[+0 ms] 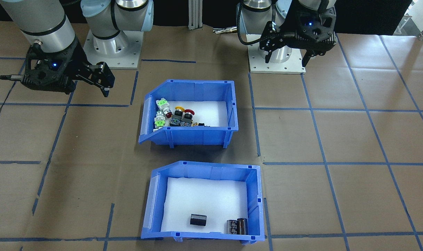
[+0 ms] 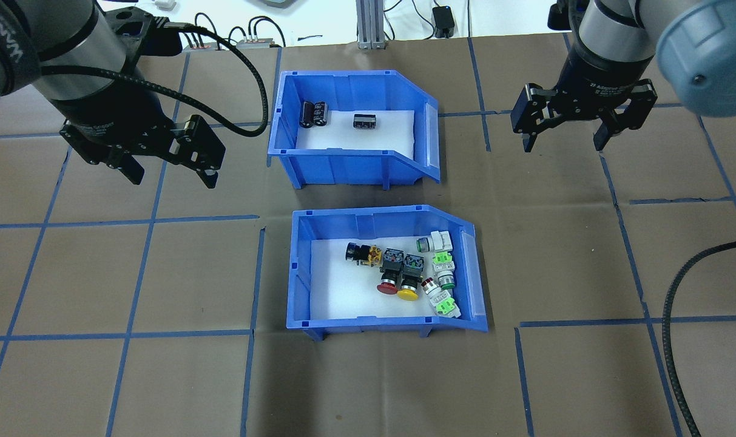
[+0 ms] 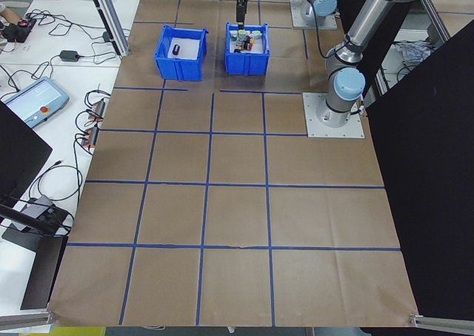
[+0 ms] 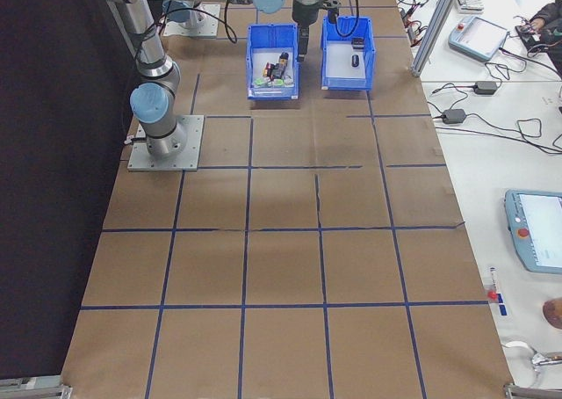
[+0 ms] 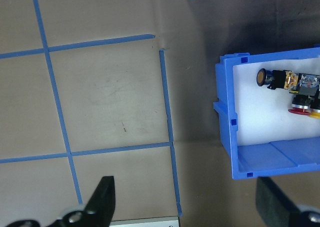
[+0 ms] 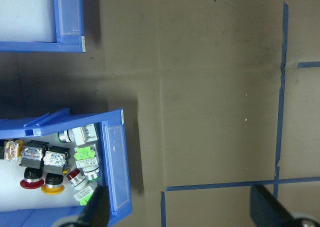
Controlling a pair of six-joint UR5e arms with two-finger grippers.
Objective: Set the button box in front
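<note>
The button box (image 2: 301, 267) is a blue bin with a white foam liner, and push-button switches (image 2: 404, 273) with green, yellow and red caps lie in it. It stands mid-table, on the robot's side of a matching blue bin. Its low open end faces my right arm. My left gripper (image 2: 173, 178) hangs open above the table, off the box's closed end, holding nothing. My right gripper (image 2: 563, 147) hangs open and empty on the other side. The left wrist view shows the box's closed end (image 5: 227, 112), and the right wrist view its open end (image 6: 115, 157).
The second blue bin (image 2: 343, 82), holding black cylinders (image 2: 314, 114), stands just beyond the button box with a narrow gap between them. Brown paper with a blue tape grid covers the table (image 2: 161, 273). The robot bases (image 1: 277, 59) stand at the near edge.
</note>
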